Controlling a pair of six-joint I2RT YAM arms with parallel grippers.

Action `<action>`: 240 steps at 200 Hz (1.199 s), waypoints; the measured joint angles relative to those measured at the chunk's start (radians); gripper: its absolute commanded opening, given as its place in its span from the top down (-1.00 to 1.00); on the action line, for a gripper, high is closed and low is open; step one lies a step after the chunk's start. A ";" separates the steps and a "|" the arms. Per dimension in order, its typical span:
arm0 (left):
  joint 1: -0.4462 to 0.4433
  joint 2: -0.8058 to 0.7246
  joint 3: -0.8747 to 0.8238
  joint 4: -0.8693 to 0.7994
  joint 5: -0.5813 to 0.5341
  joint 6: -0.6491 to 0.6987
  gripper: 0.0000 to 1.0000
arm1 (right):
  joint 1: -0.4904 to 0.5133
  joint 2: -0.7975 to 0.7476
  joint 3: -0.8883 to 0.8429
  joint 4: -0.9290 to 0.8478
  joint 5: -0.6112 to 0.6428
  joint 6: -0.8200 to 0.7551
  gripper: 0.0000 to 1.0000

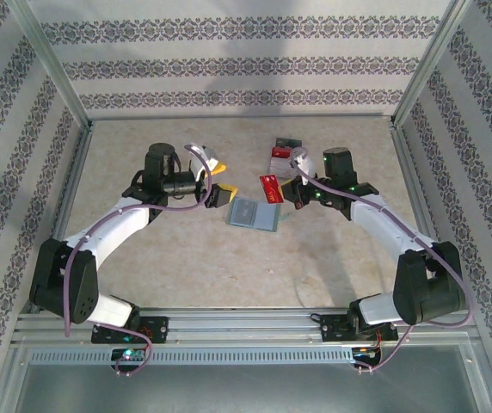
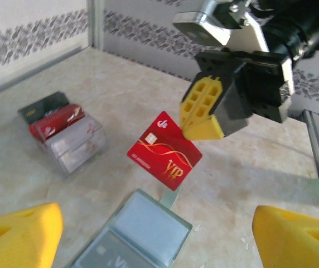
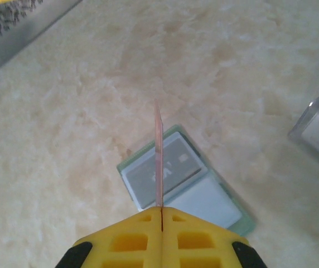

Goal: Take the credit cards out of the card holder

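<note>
The card holder (image 1: 255,212) lies open and flat on the table, blue-grey inside with a grey-green rim. One panel holds a grey card (image 3: 173,167) marked VIP; the other panel (image 2: 145,223) looks empty. My right gripper (image 3: 162,215) is shut on a red VIP credit card (image 2: 165,155), held in the air just above the holder's far edge and seen edge-on (image 3: 158,151) in the right wrist view. My left gripper (image 2: 156,229) hovers open over the holder (image 2: 134,234), its yellow fingers (image 2: 17,237) wide apart with nothing between them.
A clear box (image 2: 64,137) with a stack of red, grey and dark cards stands behind the holder, towards the back of the table (image 1: 285,151). Patterned walls and metal frame posts (image 1: 418,77) enclose the marble-look tabletop (image 1: 186,258).
</note>
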 measured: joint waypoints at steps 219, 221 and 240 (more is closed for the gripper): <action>-0.092 0.150 0.183 -0.254 0.164 0.397 1.00 | 0.230 -0.074 0.185 -0.270 0.172 -0.471 0.64; -0.092 0.150 0.183 -0.253 0.166 0.397 1.00 | 0.230 -0.073 0.185 -0.270 0.172 -0.470 0.59; -0.092 0.150 0.183 -0.253 0.167 0.397 1.00 | 0.230 -0.069 0.185 -0.270 0.169 -0.478 0.35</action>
